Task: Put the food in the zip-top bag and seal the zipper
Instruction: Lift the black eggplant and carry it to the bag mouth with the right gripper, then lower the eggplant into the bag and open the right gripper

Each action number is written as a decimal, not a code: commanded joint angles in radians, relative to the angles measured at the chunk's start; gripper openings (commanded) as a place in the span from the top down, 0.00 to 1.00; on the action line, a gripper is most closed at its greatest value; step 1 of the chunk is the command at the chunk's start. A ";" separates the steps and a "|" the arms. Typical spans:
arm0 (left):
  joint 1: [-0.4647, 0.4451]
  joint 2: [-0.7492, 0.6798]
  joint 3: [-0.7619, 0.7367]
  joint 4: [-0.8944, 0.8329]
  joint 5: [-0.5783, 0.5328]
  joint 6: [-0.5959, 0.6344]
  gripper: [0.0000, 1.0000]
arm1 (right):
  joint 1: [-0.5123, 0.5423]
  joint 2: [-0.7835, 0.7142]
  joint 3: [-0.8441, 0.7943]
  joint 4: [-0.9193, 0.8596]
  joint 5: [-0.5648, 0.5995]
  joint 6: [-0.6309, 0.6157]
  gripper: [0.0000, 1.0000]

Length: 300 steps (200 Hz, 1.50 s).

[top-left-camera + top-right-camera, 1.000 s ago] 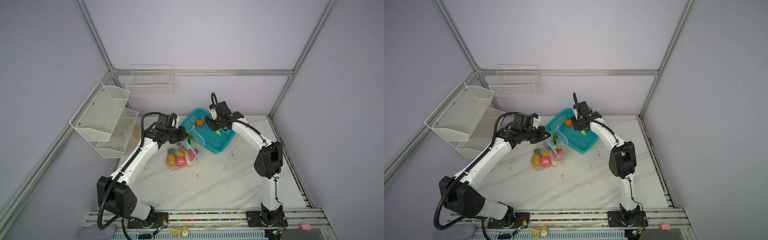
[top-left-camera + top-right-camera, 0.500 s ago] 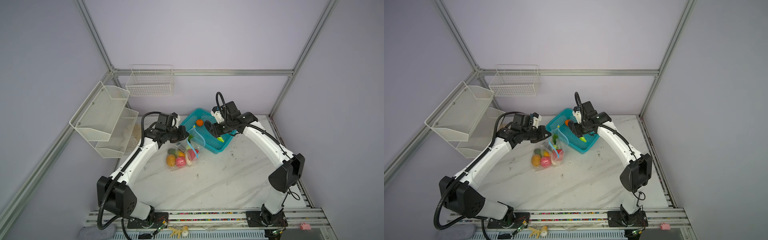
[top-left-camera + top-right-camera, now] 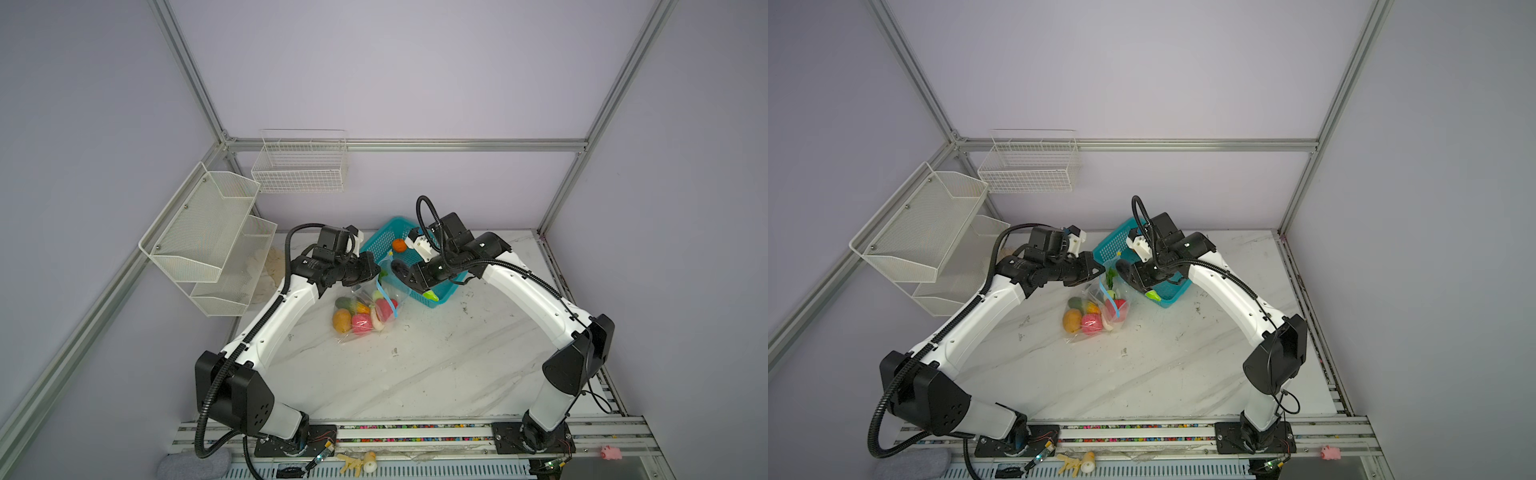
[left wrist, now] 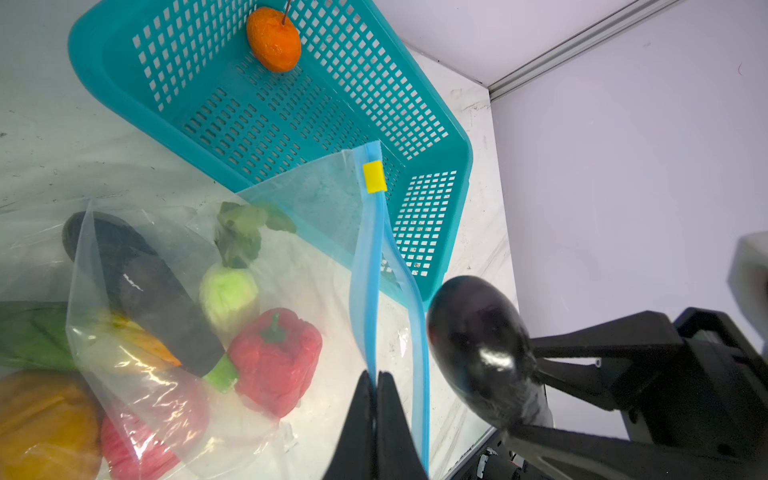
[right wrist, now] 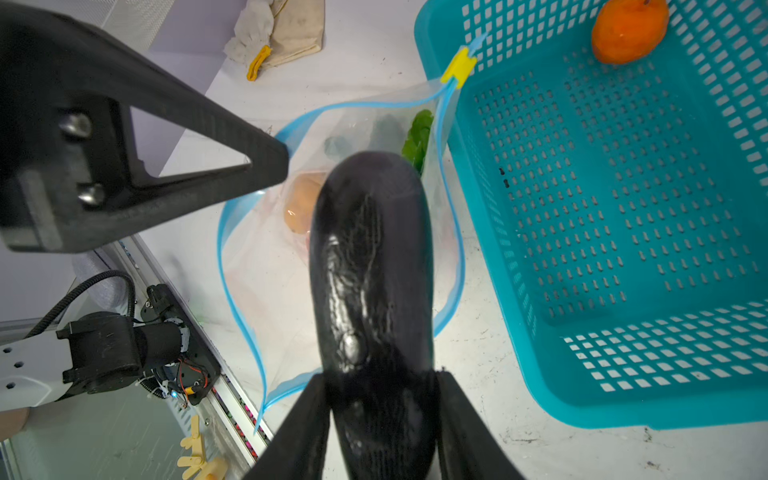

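Step in hand: loading, not sealing yet. Near to far:

- Bench (image 3: 415, 374), centre of both top views: the zip-top bag (image 4: 316, 187) lies with its bottom toward the front rail and its mouth raised toward the basket. Already inside, lower left of the left wrist view: yellow-orange piece (image 4: 41, 419), pink-red piece (image 4: 141, 449), red pepper (image 4: 276, 357), bagged eggplant (image 4: 145, 286), pale green piece (image 4: 228, 291).
- Left gripper (image 4: 376, 380), bottom centre of that view: fingers fully closed, pinching one lip of the zipper (image 4: 365, 270) and holding it up.
- Right gripper (image 5: 382, 382), bottom centre of the right wrist view: fingers part open, clamped on both sides of a dark purple eggplant (image 5: 370, 249), tip aimed at the mouth.
- Behind: teal basket (image 5: 492, 257), with one orange (image 4: 274, 41) in its far corner.

Next move, my read: push the eggplant tip-first past both lips, then release. The film is floppy, so the left pinch has to hold the mouth open. After that the orange, then run the yellow slider (image 4: 374, 176), parked at the strip's far end.

View differences:
- The right wrist view alone shows the mouth as an open blue loop with the eggplant over it.
- The left wrist view best shows the pinch and the contents. There the eggplant sits right of the free lip, so I can't tell whether the tip is inside.
- The top views give the arm layout, the bag and the basket; the fingers are too small to read.
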<state>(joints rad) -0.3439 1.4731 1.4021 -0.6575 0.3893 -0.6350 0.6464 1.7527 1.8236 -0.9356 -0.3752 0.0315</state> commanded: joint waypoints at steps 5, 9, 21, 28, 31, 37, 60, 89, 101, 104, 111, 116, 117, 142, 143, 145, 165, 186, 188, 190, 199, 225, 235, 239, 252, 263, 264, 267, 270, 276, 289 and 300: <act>-0.005 -0.017 0.029 0.042 0.008 0.003 1.00 | 0.005 -0.010 -0.025 -0.021 -0.031 -0.022 0.58; -0.005 -0.018 0.029 0.042 0.007 0.003 1.00 | 0.007 -0.009 -0.027 -0.019 -0.031 -0.023 0.58; -0.009 -0.020 0.026 0.042 0.004 0.003 1.00 | 0.013 0.000 -0.028 -0.011 -0.038 -0.022 0.58; -0.010 -0.020 0.026 0.040 0.004 0.002 1.00 | 0.017 0.007 -0.025 -0.007 -0.045 -0.021 0.58; -0.010 -0.020 0.025 0.042 0.004 0.003 1.00 | 0.020 0.011 -0.023 -0.004 -0.046 -0.023 0.58; -0.011 -0.022 0.025 0.042 0.003 0.001 1.00 | 0.024 0.018 -0.018 -0.002 -0.050 -0.022 0.58; -0.015 -0.024 0.023 0.043 0.002 -0.002 1.00 | 0.038 0.051 0.010 0.000 -0.057 -0.025 0.58; -0.022 -0.025 0.022 0.044 -0.001 -0.004 1.00 | 0.055 0.100 0.044 -0.022 -0.059 -0.033 0.58; -0.024 -0.024 0.021 0.045 -0.001 -0.005 1.00 | 0.063 0.118 0.054 -0.030 -0.059 -0.036 0.58; -0.024 -0.024 0.022 0.045 -0.001 -0.005 1.00 | 0.064 0.121 0.055 -0.031 -0.059 -0.037 0.58; -0.025 -0.024 0.021 0.046 0.002 -0.006 1.00 | 0.067 0.128 0.060 -0.031 -0.060 -0.037 0.58; -0.026 -0.022 0.022 0.047 0.001 -0.007 1.00 | 0.068 0.131 0.062 -0.029 -0.063 -0.036 0.58; -0.027 -0.022 0.022 0.047 0.002 -0.007 1.00 | 0.068 0.132 0.062 -0.029 -0.063 -0.036 0.58; -0.028 -0.019 0.024 0.047 0.000 -0.005 1.00 | 0.074 0.157 0.083 -0.033 -0.076 -0.037 0.58; -0.028 -0.019 0.024 0.047 0.000 -0.004 1.00 | 0.074 0.158 0.084 -0.033 -0.076 -0.037 0.58; -0.027 -0.019 0.023 0.047 0.000 -0.004 1.00 | 0.075 0.160 0.085 -0.035 -0.076 -0.038 0.58; -0.027 -0.022 0.023 0.047 0.003 -0.002 1.00 | 0.081 0.184 0.109 -0.046 -0.077 -0.044 0.58; -0.027 -0.027 0.018 0.047 0.000 -0.003 1.00 | 0.084 0.206 0.137 -0.049 -0.079 -0.041 0.58; -0.027 -0.027 0.018 0.046 0.002 -0.003 1.00 | 0.083 0.208 0.139 -0.049 -0.079 -0.040 0.58; -0.027 -0.028 0.016 0.047 0.002 -0.004 1.00 | 0.084 0.209 0.143 -0.050 -0.080 -0.039 0.58; -0.027 -0.030 0.013 0.047 0.002 -0.005 1.00 | 0.084 0.219 0.153 -0.049 -0.078 -0.036 0.57; -0.027 -0.039 0.006 0.047 -0.001 -0.006 1.00 | 0.084 0.243 0.171 -0.048 -0.080 -0.030 0.56; -0.028 -0.042 0.006 0.046 -0.003 -0.005 1.00 | 0.084 0.250 0.177 -0.046 -0.083 -0.030 0.56; -0.027 -0.043 0.005 0.047 -0.002 -0.005 1.00 | 0.084 0.253 0.178 -0.045 -0.085 -0.029 0.56; -0.027 -0.045 0.003 0.047 -0.002 -0.004 1.00 | 0.084 0.259 0.178 -0.039 -0.089 -0.027 0.56; -0.027 -0.046 0.004 0.047 -0.003 -0.004 1.00 | 0.084 0.263 0.178 -0.034 -0.090 -0.025 0.56; -0.027 -0.046 0.004 0.047 -0.003 -0.003 1.00 | 0.084 0.263 0.177 -0.034 -0.090 -0.024 0.56; -0.028 -0.045 0.003 0.047 -0.003 -0.003 1.00 | 0.084 0.264 0.178 -0.033 -0.092 -0.024 0.56; -0.028 -0.046 0.003 0.047 -0.003 -0.003 1.00 | 0.084 0.264 0.177 -0.031 -0.094 -0.024 0.56; -0.027 -0.046 0.002 0.047 -0.001 -0.003 1.00 | 0.084 0.265 0.176 -0.025 -0.097 -0.023 0.55; -0.027 -0.046 0.002 0.047 -0.001 -0.003 1.00 | 0.084 0.265 0.171 -0.017 -0.100 -0.021 0.56; -0.027 -0.049 0.001 0.048 0.002 -0.003 1.00 | 0.084 0.269 0.168 -0.011 -0.102 -0.023 0.56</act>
<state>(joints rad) -0.3679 1.4689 1.4021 -0.6506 0.3859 -0.6353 0.7250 2.0144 1.9839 -0.9554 -0.4557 0.0128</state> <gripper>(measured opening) 0.047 0.444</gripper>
